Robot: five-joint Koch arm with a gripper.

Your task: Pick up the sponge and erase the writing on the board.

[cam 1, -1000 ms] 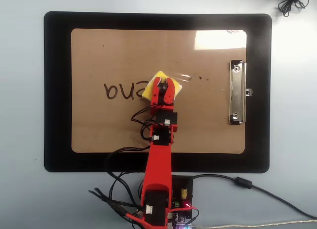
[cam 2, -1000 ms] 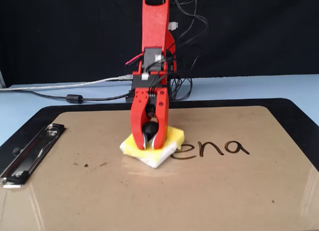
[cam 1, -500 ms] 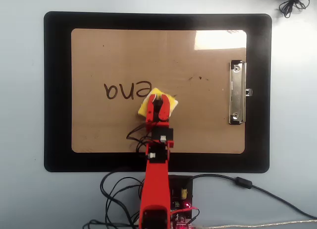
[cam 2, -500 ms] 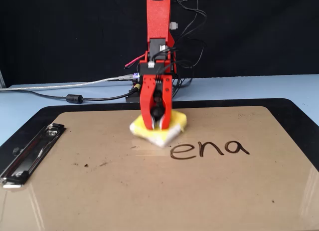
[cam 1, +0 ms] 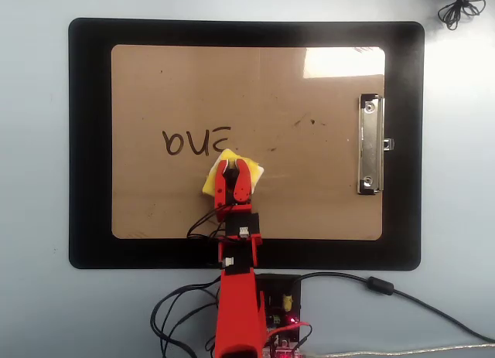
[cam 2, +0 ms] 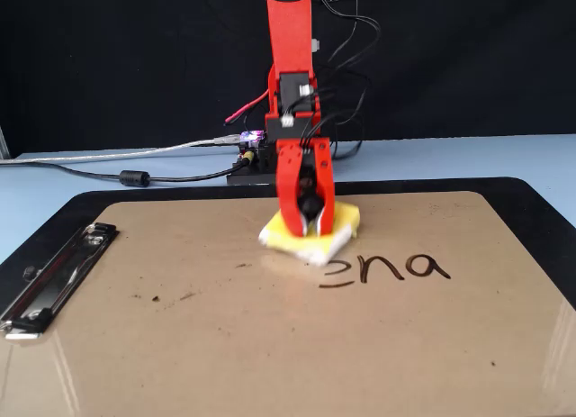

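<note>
A pale blue table [cam 1: 31, 141] carries a black mat [cam 1: 89, 141], and on the mat lies the board [cam 1: 309, 188], tan and rounded at the corners, its silver clip [cam 1: 370, 145] at the right short edge in the overhead view and at the lower left in the fixed view; a bright patch of glare sits on the board near the clip in the overhead view.

The red arm [cam 2: 290, 39] reaches from its base at the table's near edge in the overhead view out over the board, with black cables [cam 1: 174, 311] looping beside the base and a grey cable [cam 2: 108, 176] trailing off across the table; behind the table in the fixed view is a black backdrop [cam 2: 108, 57].

The gripper [cam 2: 310, 228] points down onto the sponge [cam 2: 342, 221]; its two fingers [cam 2: 290, 205] stand only a little apart, clamped on the round black knob [cam 2: 310, 203] at the sponge's centre, with a red finger on either side of the knob in both views; the yellow sponge, white along its lower edge, lies flat on the board under the fingertips.

The writing [cam 1: 193, 141] reads as dark marker letters; in the overhead view the sponge sits just below and right of its right end, touching or all but touching the last letter, whose lower strokes look partly gone; a few small dark specks [cam 1: 309, 123] dot the board between the writing and the clip.
</note>
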